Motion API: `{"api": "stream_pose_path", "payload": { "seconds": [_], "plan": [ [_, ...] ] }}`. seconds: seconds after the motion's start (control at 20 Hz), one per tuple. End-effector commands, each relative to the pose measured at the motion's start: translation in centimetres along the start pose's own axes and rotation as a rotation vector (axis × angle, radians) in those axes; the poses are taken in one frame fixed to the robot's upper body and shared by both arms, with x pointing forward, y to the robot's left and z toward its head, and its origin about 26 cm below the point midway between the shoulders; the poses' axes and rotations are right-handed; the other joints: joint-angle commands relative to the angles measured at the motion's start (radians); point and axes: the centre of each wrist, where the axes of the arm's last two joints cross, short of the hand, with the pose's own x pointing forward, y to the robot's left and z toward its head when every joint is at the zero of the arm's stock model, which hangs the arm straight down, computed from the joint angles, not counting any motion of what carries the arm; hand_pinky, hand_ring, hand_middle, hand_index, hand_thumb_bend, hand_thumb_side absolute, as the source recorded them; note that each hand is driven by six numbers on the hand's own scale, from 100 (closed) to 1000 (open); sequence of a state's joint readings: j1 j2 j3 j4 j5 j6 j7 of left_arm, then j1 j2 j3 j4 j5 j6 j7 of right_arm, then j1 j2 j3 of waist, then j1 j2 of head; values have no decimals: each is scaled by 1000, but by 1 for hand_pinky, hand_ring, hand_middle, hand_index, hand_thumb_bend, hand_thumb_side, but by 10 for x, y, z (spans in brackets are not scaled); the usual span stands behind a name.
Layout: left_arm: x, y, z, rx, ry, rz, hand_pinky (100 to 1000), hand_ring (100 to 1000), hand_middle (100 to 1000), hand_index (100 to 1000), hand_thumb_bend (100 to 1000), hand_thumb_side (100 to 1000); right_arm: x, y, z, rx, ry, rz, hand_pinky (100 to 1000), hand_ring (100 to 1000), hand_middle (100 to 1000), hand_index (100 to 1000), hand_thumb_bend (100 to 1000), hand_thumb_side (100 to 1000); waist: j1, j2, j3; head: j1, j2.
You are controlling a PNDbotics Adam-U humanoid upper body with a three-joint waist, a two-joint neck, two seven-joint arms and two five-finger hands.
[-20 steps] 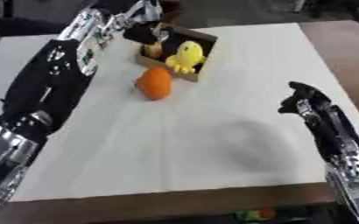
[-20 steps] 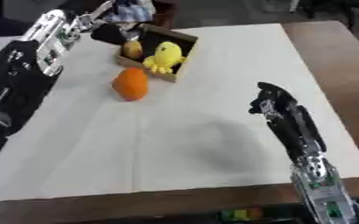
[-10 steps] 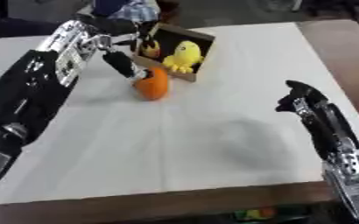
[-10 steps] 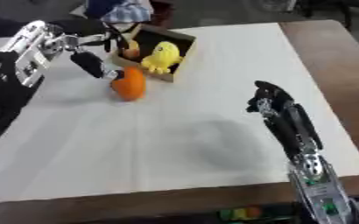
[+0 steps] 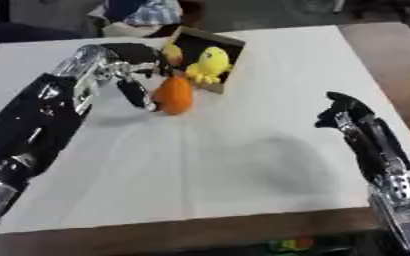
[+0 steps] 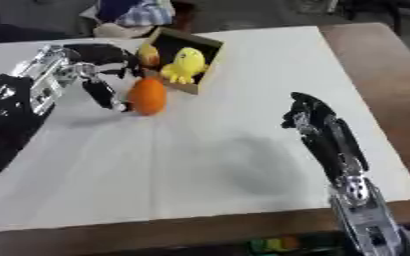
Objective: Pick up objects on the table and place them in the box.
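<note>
In the upper left of the frame our left hand (image 5: 137, 75) sits beside the orange fruit-shaped object (image 5: 173, 95), its fingers (image 5: 139, 94) spread wide and arched, one dark finger reaching down along the object's left flank and others curving over toward its top. We cannot tell whether they are touching it yet; nothing is clasped. The orange object stands on the white-covered counter (image 5: 243, 150), just in front of the open cardboard box (image 5: 210, 46), close against its near wall. Inside the box a yellow octopus toy (image 5: 210, 64) sits at the front, with another small orange-yellow thing (image 5: 173, 51) behind it to the left.

Our right hand (image 6: 306, 120) hovers idle at the right side of the frame, well apart from the box; its fingers look loosely curled and hold nothing.

We judge the orange object to be light and rigid, probably a smooth-skinned toy fruit, so it may roll or slip away toward the box wall if nudged from one side only. We would take it around its widest middle, thumb on one flank and fingers opposite, then lift it over the near wall and set it beside the octopus.
</note>
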State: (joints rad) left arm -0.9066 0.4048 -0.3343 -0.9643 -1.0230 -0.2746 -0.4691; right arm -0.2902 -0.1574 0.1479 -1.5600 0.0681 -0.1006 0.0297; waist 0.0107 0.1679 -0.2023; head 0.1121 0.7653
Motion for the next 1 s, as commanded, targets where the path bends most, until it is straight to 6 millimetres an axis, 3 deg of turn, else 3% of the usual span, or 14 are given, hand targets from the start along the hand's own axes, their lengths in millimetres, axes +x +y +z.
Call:
{"api": "stream_pose_path", "payload": {
  "seconds": [0.05,0.35,0.45,0.8,1.0],
  "plan": [
    [-4,-1,-1,66,0,27,704,569,633,776,305,201,6,-7,-4,-7,-21,20,726,586,547,851,100,716,8,-12,-1,-1,5],
    [-3,4,2,175,-29,90,671,492,523,650,180,133,6,-7,-4,-6,-21,19,727,586,547,851,100,716,9,-13,0,-3,5],
    [-4,17,9,211,-43,84,664,487,518,655,148,138,5,-7,-3,-7,-20,20,727,586,547,851,100,717,9,-13,0,-4,5],
    [-3,89,38,320,-43,52,667,497,532,667,166,131,4,-7,-2,-5,-14,21,727,586,547,851,100,720,13,-15,-4,-5,5],
    [-7,96,26,364,81,99,664,503,539,678,168,135,4,-7,-2,-1,-13,18,727,586,547,852,100,723,14,-15,-11,-3,5]
  ]
}}
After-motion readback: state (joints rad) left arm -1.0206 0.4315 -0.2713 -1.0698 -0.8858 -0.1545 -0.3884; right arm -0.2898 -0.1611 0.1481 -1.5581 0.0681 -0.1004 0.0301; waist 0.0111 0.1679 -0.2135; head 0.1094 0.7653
